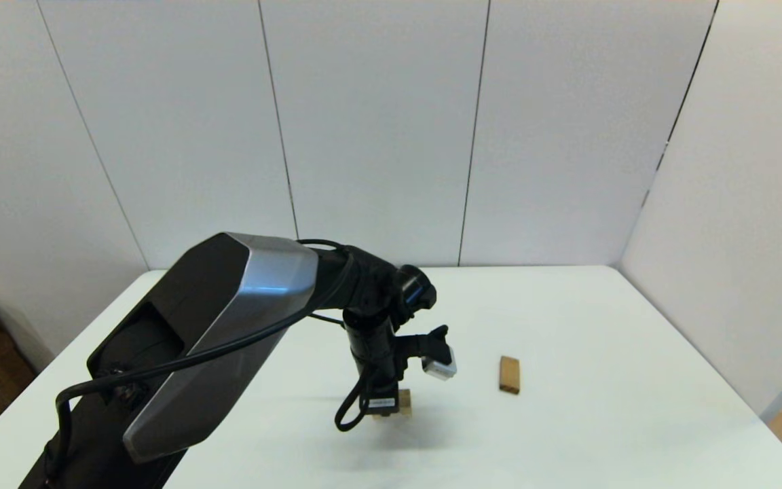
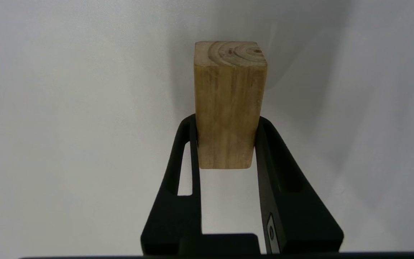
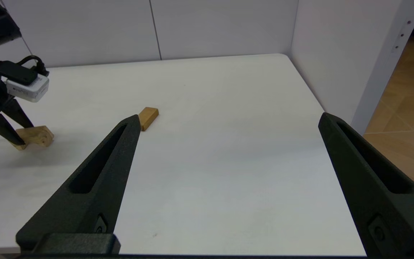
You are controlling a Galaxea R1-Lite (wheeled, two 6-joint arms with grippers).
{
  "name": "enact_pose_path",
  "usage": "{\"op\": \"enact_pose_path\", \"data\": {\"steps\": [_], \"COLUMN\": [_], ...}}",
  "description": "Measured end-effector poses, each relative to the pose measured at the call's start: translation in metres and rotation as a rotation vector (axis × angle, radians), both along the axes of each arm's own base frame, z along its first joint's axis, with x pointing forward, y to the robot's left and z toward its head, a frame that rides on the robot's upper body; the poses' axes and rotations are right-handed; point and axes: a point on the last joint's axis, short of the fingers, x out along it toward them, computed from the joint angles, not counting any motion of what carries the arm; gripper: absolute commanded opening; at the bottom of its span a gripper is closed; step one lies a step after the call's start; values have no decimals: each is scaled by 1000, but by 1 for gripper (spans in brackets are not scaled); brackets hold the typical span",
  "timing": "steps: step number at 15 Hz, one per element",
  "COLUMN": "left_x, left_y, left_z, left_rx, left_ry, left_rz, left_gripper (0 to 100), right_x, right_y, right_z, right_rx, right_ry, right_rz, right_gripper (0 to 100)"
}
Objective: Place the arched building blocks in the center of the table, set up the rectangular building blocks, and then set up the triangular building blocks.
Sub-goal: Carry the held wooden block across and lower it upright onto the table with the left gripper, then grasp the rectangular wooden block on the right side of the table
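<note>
The right gripper (image 3: 225,180) sits parked nearest the camera in its own wrist view, fingers spread wide and empty over bare white table (image 1: 601,326).

Low and centre in the head view, the left gripper (image 1: 389,406) points straight down and is closed on the arched block (image 2: 228,104). The left wrist view shows the pale block filling the middle of the frame, its sides pressed between the two black fingers (image 2: 189,151), with only its near end gripped and the rest jutting beyond the fingertips. In the right wrist view, at the left edge, the block looks low to the table, perhaps resting on it.

Likely risks: with so little wood between the fingers, the block could pivot or slip. Released while tilted, it may roll onto the wrong face.

Further off, right of centre in the head view, the flat block (image 1: 509,374) lies on the table, well apart from the gripper. The triangular one is not visible.
</note>
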Motion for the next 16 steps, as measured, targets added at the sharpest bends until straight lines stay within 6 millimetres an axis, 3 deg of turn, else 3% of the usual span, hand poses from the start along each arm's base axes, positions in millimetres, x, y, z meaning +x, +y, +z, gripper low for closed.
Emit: {"op": "enact_pose_path", "data": {"steps": [1, 11, 16], "left_x": [0, 0, 16], "left_y": [0, 4, 33], "left_z": [0, 7, 47], "left_rx": [-1, 16, -51], "left_ry": [0, 18, -59], "left_rz": [0, 13, 147], "left_gripper": [100, 100, 100], "right_x": [0, 0, 0], "right_y": [0, 0, 0], "right_z": [0, 0, 0], "right_rx": [0, 0, 0], "right_ry": [0, 0, 0], "right_rz": [0, 0, 0], "right_gripper": [100, 100, 100]}}
